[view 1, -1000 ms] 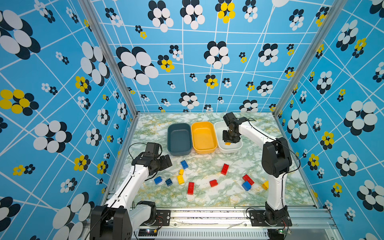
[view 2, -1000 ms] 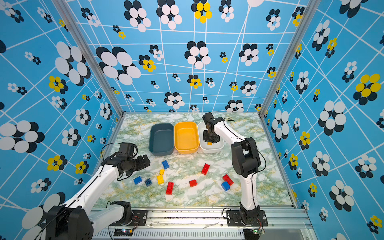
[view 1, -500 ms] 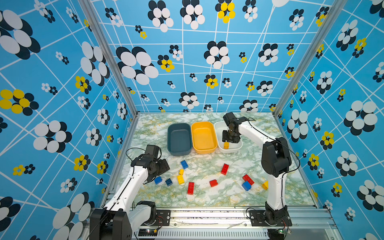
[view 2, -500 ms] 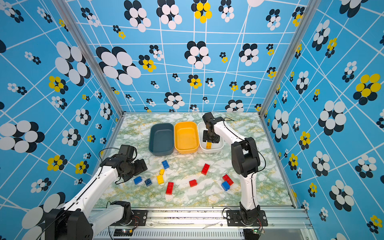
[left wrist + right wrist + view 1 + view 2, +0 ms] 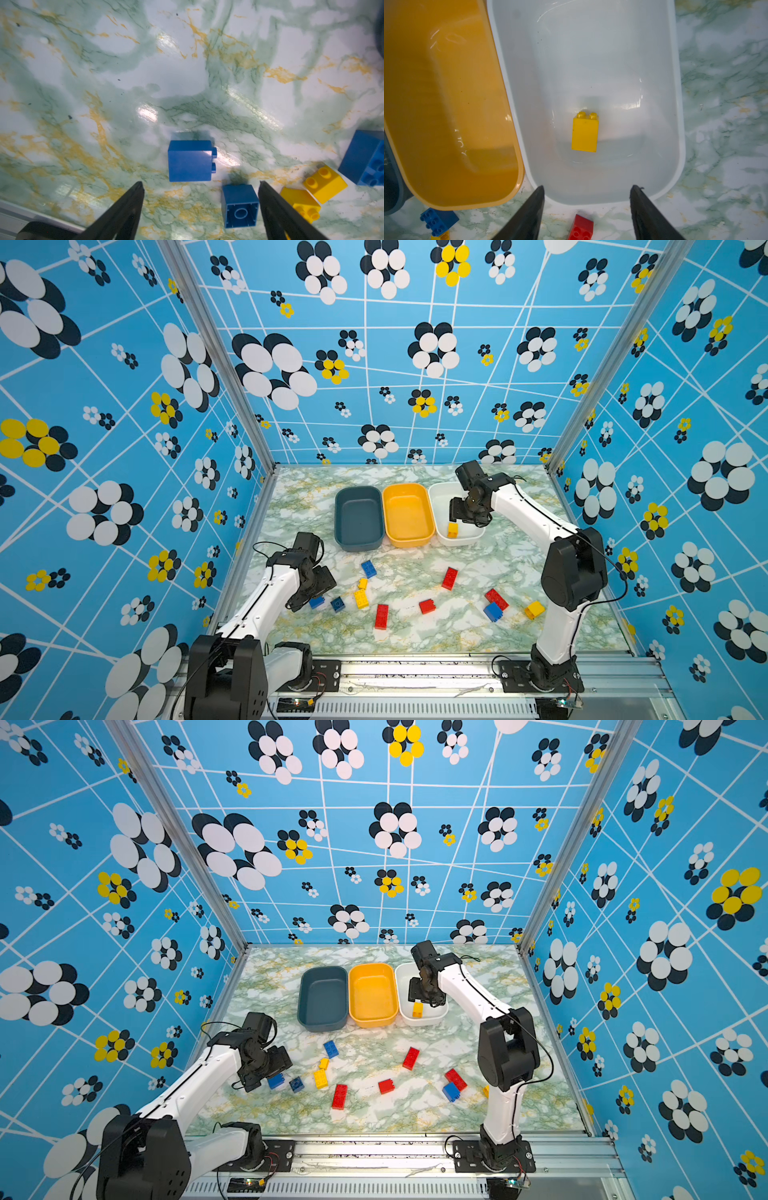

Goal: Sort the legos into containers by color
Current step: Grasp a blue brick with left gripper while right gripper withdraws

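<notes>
Three containers stand in a row at the back: dark teal (image 5: 358, 518), orange-yellow (image 5: 408, 514) and white (image 5: 469, 540). One yellow lego (image 5: 585, 133) lies in the white tub (image 5: 654, 62). My right gripper (image 5: 587, 187) hangs open above that tub's near end, holding nothing. My left gripper (image 5: 200, 182) is open low over the front-left floor. A blue lego on its side (image 5: 190, 161) lies just ahead of its tips. An upturned blue one (image 5: 240, 205) sits between the fingers, close to one of them. In a top view the left gripper (image 5: 316, 593) covers part of these blue bricks.
Loose legos lie on the marble floor: blue (image 5: 368, 568), yellow (image 5: 360, 598), red (image 5: 381, 616), red (image 5: 427, 606), red (image 5: 449, 578), red (image 5: 496, 598) against blue (image 5: 493, 611), and yellow (image 5: 534, 609) by the right arm. Patterned walls close in three sides.
My right gripper has opened and the yellow lego now lies in the white tub. My left gripper has come down and forward onto the blue legos at the front left.
</notes>
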### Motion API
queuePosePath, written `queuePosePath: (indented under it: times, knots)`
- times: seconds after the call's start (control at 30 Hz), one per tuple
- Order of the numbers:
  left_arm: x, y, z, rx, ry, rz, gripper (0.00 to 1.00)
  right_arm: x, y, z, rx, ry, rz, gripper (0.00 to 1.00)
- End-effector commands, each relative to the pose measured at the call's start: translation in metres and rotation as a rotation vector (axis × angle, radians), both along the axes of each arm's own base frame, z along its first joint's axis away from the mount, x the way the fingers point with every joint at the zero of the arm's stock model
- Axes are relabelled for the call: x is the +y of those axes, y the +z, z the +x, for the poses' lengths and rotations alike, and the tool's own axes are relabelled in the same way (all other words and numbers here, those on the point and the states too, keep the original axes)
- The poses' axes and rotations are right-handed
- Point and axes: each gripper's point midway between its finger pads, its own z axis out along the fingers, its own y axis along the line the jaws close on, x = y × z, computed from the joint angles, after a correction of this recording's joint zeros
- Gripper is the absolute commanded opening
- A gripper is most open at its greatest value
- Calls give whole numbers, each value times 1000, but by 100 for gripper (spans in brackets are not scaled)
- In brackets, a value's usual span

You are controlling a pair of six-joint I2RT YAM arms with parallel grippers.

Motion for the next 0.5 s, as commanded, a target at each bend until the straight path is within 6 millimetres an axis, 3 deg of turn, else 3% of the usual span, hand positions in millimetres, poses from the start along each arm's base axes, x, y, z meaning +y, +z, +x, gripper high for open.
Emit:
queuePosePath:
  times: [0.0,0.2,0.47]
  knots:
    - [8,-13,-5,17,27,23,88,-2,4,-15,3,-6,10,67]
    - [7,-29,-8,45,28,11,87,-9,13,-22,-17,-10,-2,68]
    - [0,-36,-3,34,15,-25,79,-10,15,-22,-24,-12,-10,67]
